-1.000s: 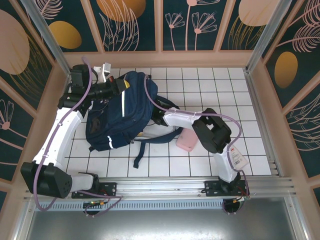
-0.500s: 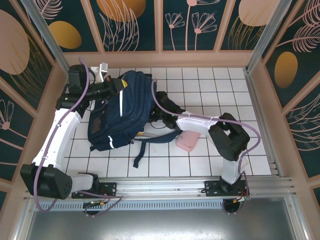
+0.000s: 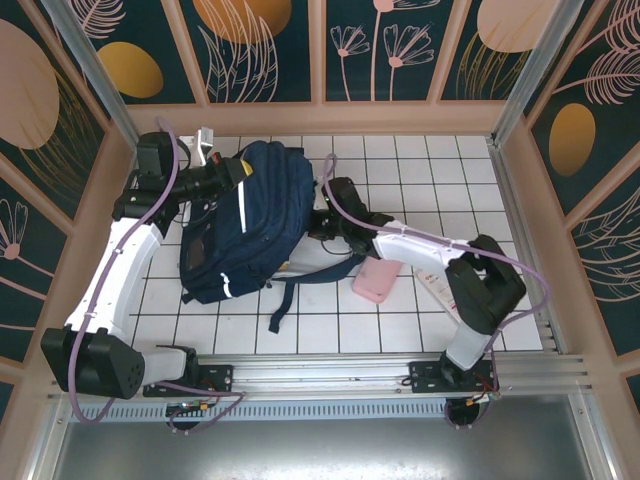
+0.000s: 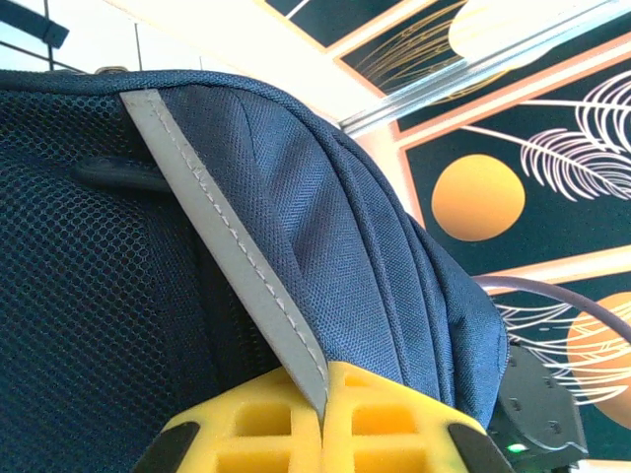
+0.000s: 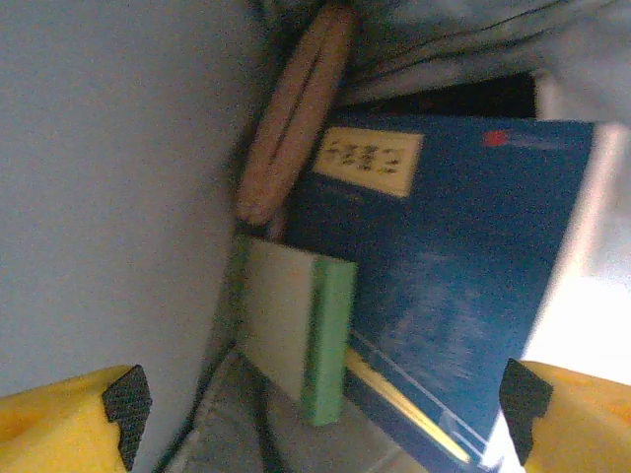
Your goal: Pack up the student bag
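Note:
The student bag [image 3: 245, 225], a large navy-blue backpack with white stripes, lies on the tiled table left of centre. My left gripper [image 3: 232, 172] is at its far end, and its yellow fingers [image 4: 266, 419] are shut on a grey reflective stripe [image 4: 222, 232] of the bag. My right gripper [image 3: 320, 215] reaches into the bag's right side. Its jaws stand wide open [image 5: 320, 419] with nothing between them. Ahead of them, inside the bag, stand a blue book [image 5: 454, 276], a green-edged notebook [image 5: 296, 330] and a brownish pouch [image 5: 296, 118].
A pink case [image 3: 375, 282] lies on the tiles just right of the bag, under my right forearm. A dark strap [image 3: 282, 300] trails toward the near edge. Patterned walls close in the table on three sides.
My right arm has moved a little to the right, and its gripper has gone from the bag's near right side into the opening. The left gripper keeps its grip; the bag has shifted slightly.

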Controlling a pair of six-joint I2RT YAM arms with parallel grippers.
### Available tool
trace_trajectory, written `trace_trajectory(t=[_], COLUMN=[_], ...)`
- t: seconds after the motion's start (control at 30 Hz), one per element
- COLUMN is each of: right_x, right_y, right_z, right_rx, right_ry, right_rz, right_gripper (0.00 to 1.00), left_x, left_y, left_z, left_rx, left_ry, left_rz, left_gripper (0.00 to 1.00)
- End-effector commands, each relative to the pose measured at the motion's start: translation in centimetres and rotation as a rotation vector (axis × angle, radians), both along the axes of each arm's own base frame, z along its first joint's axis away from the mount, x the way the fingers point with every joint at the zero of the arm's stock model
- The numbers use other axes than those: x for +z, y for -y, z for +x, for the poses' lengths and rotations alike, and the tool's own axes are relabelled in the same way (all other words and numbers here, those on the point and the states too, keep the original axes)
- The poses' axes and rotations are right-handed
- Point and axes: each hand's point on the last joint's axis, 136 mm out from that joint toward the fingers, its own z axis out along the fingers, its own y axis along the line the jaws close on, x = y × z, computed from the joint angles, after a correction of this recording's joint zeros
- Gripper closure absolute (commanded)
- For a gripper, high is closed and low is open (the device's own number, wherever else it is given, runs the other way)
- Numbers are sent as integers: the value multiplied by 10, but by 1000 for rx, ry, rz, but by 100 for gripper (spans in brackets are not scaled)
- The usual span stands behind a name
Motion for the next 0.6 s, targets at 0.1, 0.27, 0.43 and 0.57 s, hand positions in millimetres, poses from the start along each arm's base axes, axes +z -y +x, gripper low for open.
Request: trace_trajectory(t=[0.1,0.27,0.43,0.57], right_x=[-3,-13,-42,-67], right_y=[75,141,201,223], right_z=[2,2,-14,-32], right_rx=[-196,-362,-450,-449], right_ry=[31,-12,-136,-230], right_rz=[-256,-431,-454,-380], right_gripper=[5,1,1,1], left_x=[26,-19,-58,-93], left_y=[-5,21,64,98], left_z=[9,18,20,16], left_rx=[47,49,-8,-58], left_ry=[179,99,42,-11], left_rz=[-27,40,101,154], left_gripper=[100,100,100,100])
